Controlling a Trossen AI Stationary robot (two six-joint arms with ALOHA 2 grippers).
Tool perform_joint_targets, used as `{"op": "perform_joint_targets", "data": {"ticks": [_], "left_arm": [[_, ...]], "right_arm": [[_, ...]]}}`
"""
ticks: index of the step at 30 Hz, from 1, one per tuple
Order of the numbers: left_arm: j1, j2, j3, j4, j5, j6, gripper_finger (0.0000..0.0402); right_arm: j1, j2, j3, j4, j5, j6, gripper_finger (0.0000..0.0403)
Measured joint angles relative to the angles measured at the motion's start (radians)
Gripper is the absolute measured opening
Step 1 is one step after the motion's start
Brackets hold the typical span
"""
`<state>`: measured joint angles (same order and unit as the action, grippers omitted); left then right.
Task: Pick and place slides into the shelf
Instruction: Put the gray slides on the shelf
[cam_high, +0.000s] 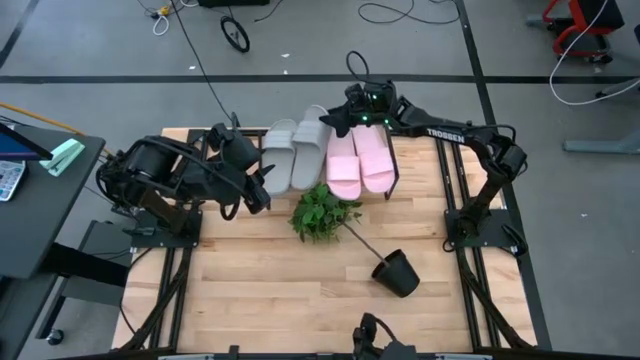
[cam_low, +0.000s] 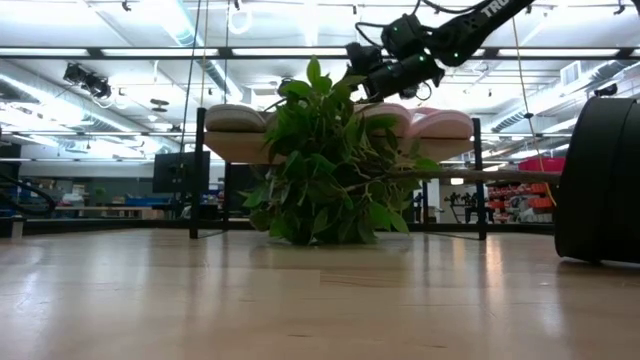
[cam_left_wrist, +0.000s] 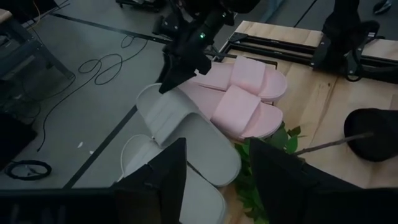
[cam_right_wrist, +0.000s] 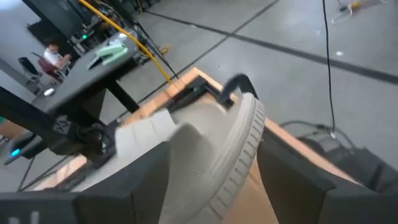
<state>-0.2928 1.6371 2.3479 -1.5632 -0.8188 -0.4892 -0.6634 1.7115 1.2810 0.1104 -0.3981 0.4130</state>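
Two grey slides (cam_high: 293, 152) and two pink slides (cam_high: 359, 163) lie side by side, soles down, on the shelf (cam_low: 197, 180) at the table's far edge. My right gripper (cam_right_wrist: 214, 180) reaches in over the shelf's far side and stands open, its fingers on either side of the far end of the grey slide (cam_left_wrist: 186, 127) next to the pink pair. In the left wrist view that slide lies partly over the outer grey slide (cam_left_wrist: 140, 158). My left gripper (cam_left_wrist: 217, 180) hovers open, with nothing in it, left of the shelf, above the table. My right gripper has the rim of the inner grey slide's far end (cam_right_wrist: 239, 149) between its open fingers, coming nearly level from the right. Whether either finger touches the rim, I cannot tell. The slide lies on the shelf.
A green leafy plant (cam_high: 322, 212) lies on the table just in front of the shelf, and its stem runs to a tipped black pot (cam_high: 397, 272) nearer the front. In the low view the plant (cam_low: 325, 170) hides the shelf's middle.
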Motion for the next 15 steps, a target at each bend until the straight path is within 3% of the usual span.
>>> {"op": "perform_joint_targets", "data": {"ticks": [4,8,15], "left_arm": [[0.000,0.000,0.000,0.000,0.000,0.000,0.0181],[0.000,0.000,0.000,0.000,0.000,0.001,0.0176],[0.000,0.000,0.000,0.006,0.000,0.002,0.0176]], "right_arm": [[0.000,0.000,0.031,-0.008,0.011,-0.007,0.0245],[0.000,0.000,0.038,-0.091,0.088,-0.017,0.0245],[0.007,0.007,0.039,-0.173,0.100,-0.101,0.0245]]}}
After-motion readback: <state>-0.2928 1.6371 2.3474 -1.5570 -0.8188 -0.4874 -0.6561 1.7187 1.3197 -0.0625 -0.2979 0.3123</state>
